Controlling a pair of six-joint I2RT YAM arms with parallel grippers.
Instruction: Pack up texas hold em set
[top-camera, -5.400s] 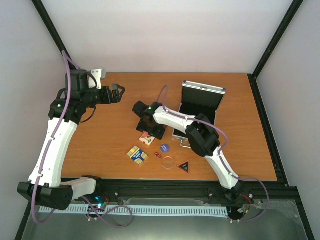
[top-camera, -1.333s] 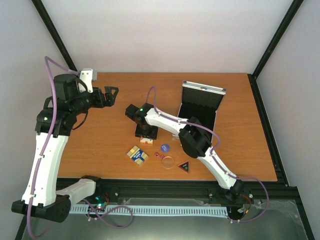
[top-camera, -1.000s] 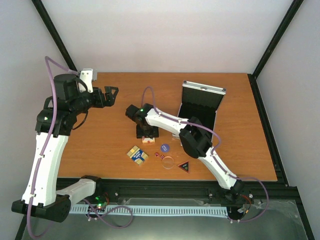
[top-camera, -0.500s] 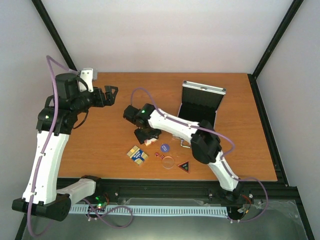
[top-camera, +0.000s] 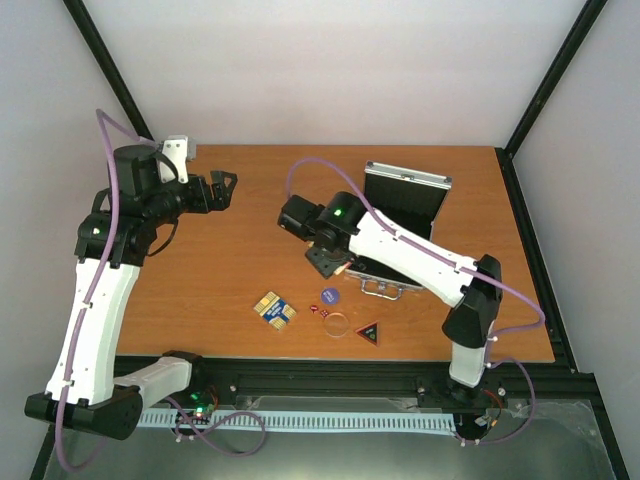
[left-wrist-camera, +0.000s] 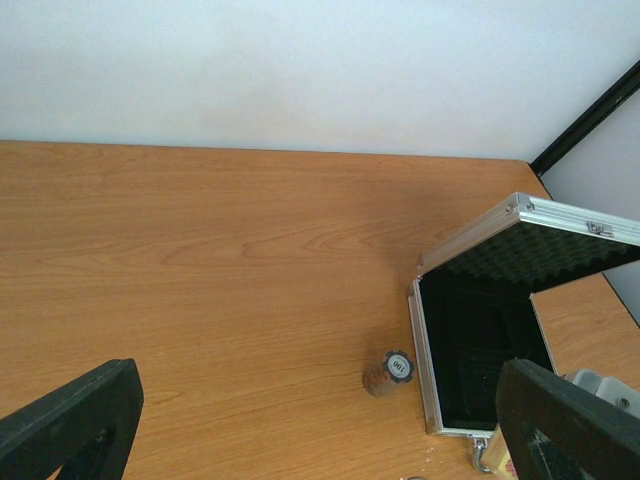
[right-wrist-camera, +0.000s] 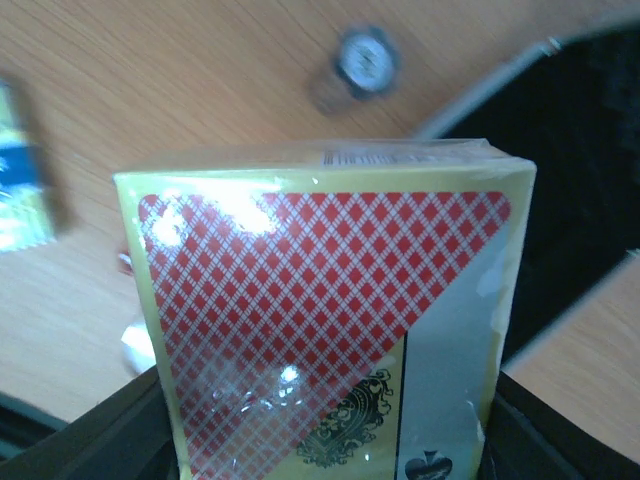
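Note:
The silver case (top-camera: 437, 222) stands open at the back right, lid upright, handle (top-camera: 381, 288) toward me. My right gripper (top-camera: 327, 261) is shut on the red card deck (right-wrist-camera: 330, 300) and holds it above the table by the case's left front corner. The dark cylinder of chips (left-wrist-camera: 390, 372) stands just left of the case and also shows in the right wrist view (right-wrist-camera: 362, 63). On the table lie the blue-gold deck (top-camera: 275, 308), blue chip (top-camera: 330, 295), red dice (top-camera: 320, 311), clear disc (top-camera: 338, 323) and black triangle (top-camera: 368, 332). My left gripper (top-camera: 226, 184) is open and empty, high at the back left.
The case's black-lined inside (left-wrist-camera: 480, 330) holds nothing that I can see. The black frame rail (top-camera: 400, 375) runs along the table's near edge. White walls close in the back and sides.
My right gripper has lifted the red deck off the table and swung it right and back toward the case. The left arm has barely moved.

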